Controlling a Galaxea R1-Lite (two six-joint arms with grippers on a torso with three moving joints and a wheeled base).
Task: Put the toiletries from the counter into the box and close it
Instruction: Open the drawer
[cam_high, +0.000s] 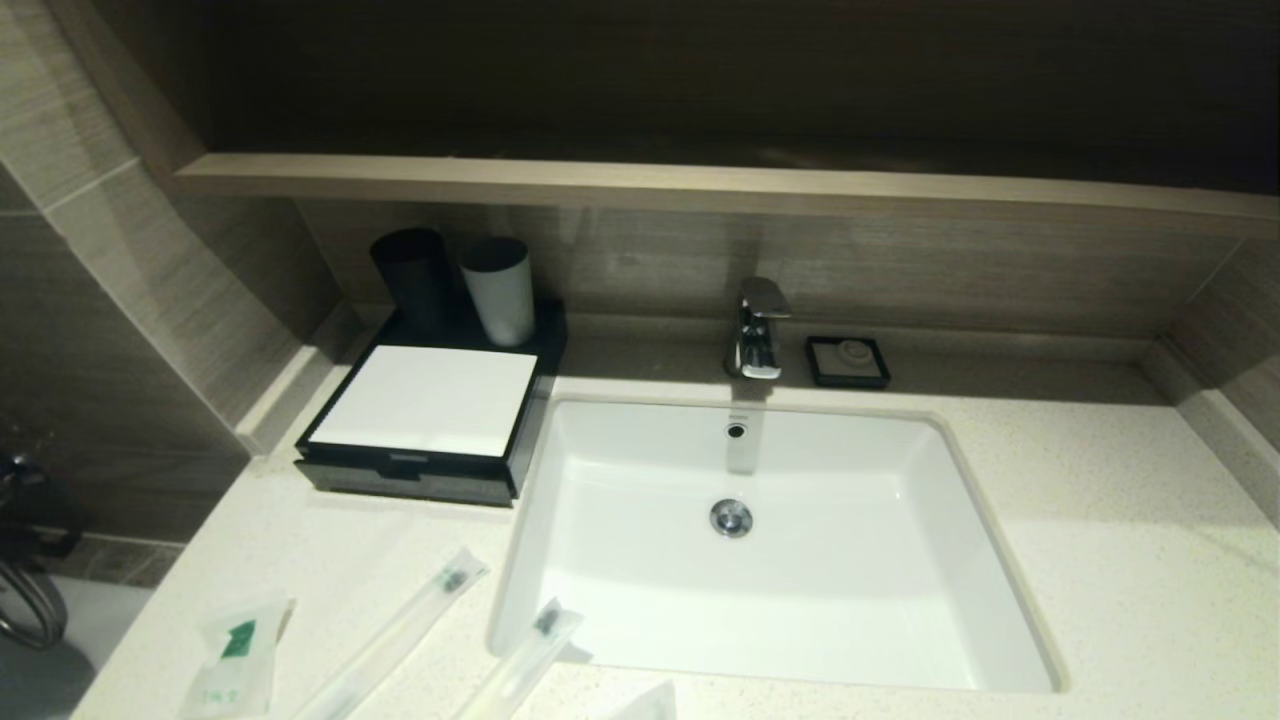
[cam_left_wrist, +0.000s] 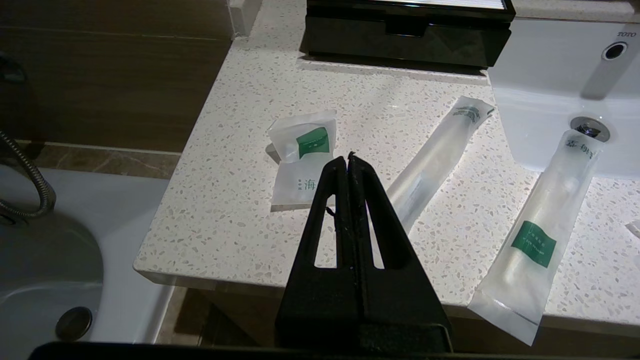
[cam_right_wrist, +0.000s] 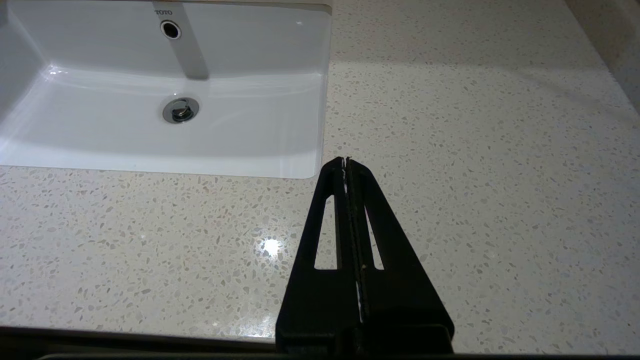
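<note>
Left gripper (cam_left_wrist: 347, 156) pressed together, empty, hovering over the counter (cam_left_wrist: 240, 200) edge just short of the green-marked sachet (cam_left_wrist: 302, 160), with two long sleeves (cam_left_wrist: 435, 160) (cam_left_wrist: 542, 235) beside it toward the basin (cam_left_wrist: 550, 75); right gripper (cam_right_wrist: 346, 160) also pressed together, empty, above bare counter right of the basin. Box (cam_high: 425, 415) sits at the back left with its drawer (cam_left_wrist: 407, 42) shut. Risks: fingers not spread will shove the flat sachet off the edge, thin film slips from a pinch, and the sleeve overhanging the basin rim may tip in.
</note>
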